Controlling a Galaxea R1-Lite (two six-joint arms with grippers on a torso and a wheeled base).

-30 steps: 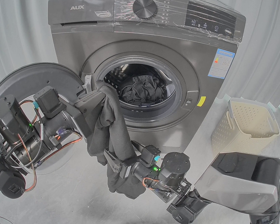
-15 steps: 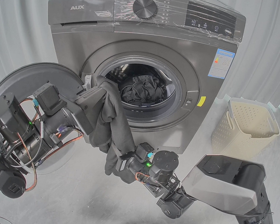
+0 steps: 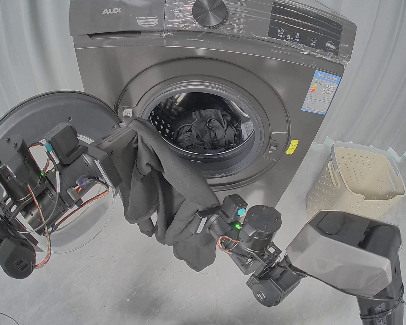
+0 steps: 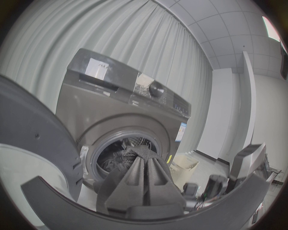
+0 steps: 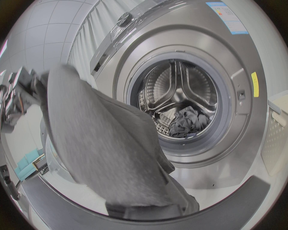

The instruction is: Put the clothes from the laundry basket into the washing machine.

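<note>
Dark grey garment [image 3: 162,190] hangs stretched between both arms, just in front of open washing machine [image 3: 250,74], below its mouth. Left gripper [image 4: 147,158] pressed together, pinching garment's top edge. Right gripper [image 3: 202,219] buried under cloth (gripping it). Dark clothes [image 3: 206,128] lie inside. Risk: low-hanging tail catches door [image 3: 41,110] or rim, slips to floor on uneven lift. Laundry basket [image 3: 360,184] stands at right.

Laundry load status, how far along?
Done: door open, dark clothes in the drum. In hand: left gripper and right gripper are both shut on a grey garment, hanging outside the opening. To do: get it into the drum. Whether the basket holds more cannot be told.
</note>
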